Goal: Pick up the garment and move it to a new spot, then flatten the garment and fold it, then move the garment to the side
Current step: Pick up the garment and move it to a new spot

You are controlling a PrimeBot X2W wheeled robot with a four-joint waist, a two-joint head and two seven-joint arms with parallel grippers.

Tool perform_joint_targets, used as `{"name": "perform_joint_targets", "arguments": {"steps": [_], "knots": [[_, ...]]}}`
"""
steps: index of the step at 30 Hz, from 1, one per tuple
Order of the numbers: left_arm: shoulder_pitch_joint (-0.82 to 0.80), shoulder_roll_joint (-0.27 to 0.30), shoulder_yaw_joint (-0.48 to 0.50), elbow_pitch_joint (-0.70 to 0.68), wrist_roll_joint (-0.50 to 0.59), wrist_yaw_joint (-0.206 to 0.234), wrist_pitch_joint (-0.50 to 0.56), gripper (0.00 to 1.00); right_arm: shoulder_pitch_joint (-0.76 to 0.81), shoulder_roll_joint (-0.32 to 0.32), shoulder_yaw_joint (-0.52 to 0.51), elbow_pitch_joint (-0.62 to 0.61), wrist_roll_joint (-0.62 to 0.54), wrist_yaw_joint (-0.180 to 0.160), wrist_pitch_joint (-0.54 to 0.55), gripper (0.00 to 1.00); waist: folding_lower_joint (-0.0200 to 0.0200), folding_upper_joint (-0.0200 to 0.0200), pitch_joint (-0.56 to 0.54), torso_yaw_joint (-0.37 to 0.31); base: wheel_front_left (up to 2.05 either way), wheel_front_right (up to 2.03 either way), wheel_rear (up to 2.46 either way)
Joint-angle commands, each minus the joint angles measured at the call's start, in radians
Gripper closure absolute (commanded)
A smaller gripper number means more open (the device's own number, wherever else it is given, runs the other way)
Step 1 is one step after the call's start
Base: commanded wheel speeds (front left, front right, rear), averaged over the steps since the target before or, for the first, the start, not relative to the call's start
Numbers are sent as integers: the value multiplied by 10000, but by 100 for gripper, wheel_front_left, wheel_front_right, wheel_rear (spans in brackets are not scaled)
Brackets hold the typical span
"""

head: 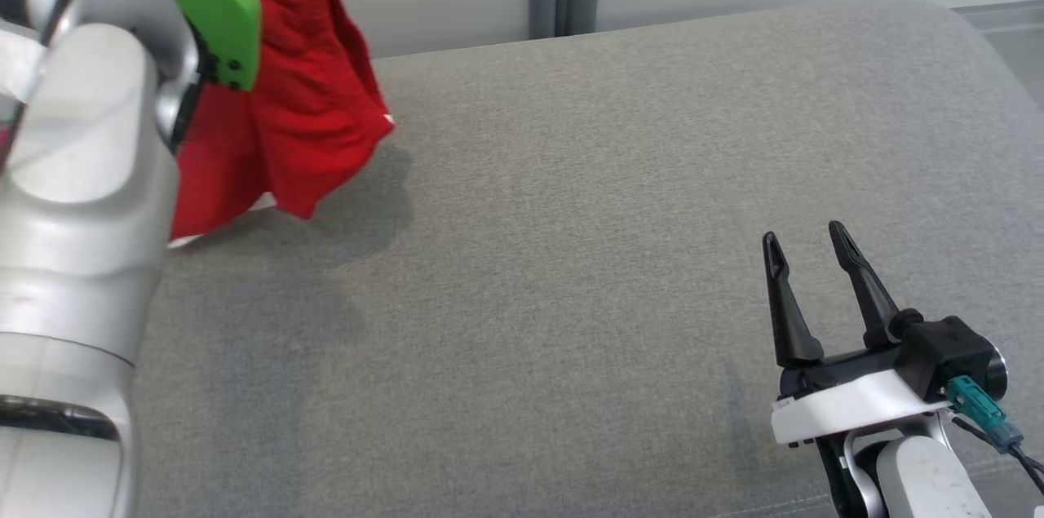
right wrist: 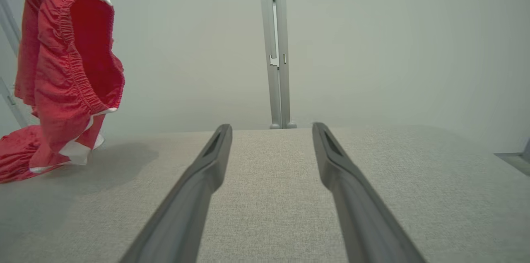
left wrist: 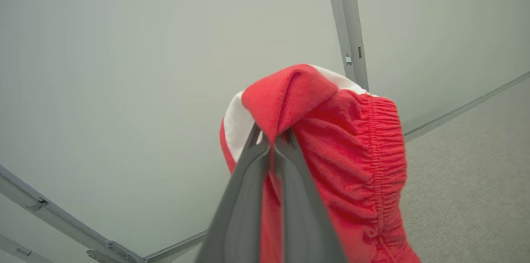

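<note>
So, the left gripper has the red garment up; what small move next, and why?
Probably carry the garment toward the middle of the grey surface: the left gripper is shut on it, its hem rests far left, and the right gripper is open.

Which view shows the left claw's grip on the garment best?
Left wrist view: the left claw is shut on a fold of the red garment, seen close. Head view shows the garment hanging behind the left arm; right wrist view shows it hanging, its lower end on the grey surface.
</note>
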Motion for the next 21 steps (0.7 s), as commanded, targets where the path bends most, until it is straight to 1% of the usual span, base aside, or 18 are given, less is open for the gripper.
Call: {"name": "perform_joint_targets", "arguments": {"steps": [1,7,11,13,16,18,20,21], "knots": [[378,-195,-114,-44,-171,-18,-155,100,83,-33,-21,-16,99,1,-37,0,0,-1,-208,-438,0,0,0],[1533,-1369,-439,80,-780,-19,-985,100,97,-33,-112,-41,136,1,-39,0,0,-1,-19,-734,0,0,0],[2390,-1904,-736,459,-933,89,-1679,100,10,-33,-65,-38,170,1,-39,0,0,-1,126,-938,0,0,0],[2803,-2069,-956,704,-947,219,-1997,100,-77,-33,-15,-33,200,1,-39,0,0,-1,202,-1050,0,0,0],[3334,-2145,-1405,1018,-1002,299,-2264,100,-159,-33,55,-39,225,1,-39,0,0,-1,346,-1215,0,0,0],[3655,-2156,-1816,929,-1146,323,-2376,100,-189,-33,55,-58,208,1,-39,0,0,-1,467,-1308,0,0,0],[3884,-2155,-2216,843,-1300,447,-2411,100,-209,-33,40,-56,201,1,-39,0,0,-1,582,-1360,0,0,0],[3884,-2155,-2216,843,-1300,447,-2411,100,-209,-33,40,-56,201,1,-39,0,0,-1,582,-1360,0,0,0]]}}
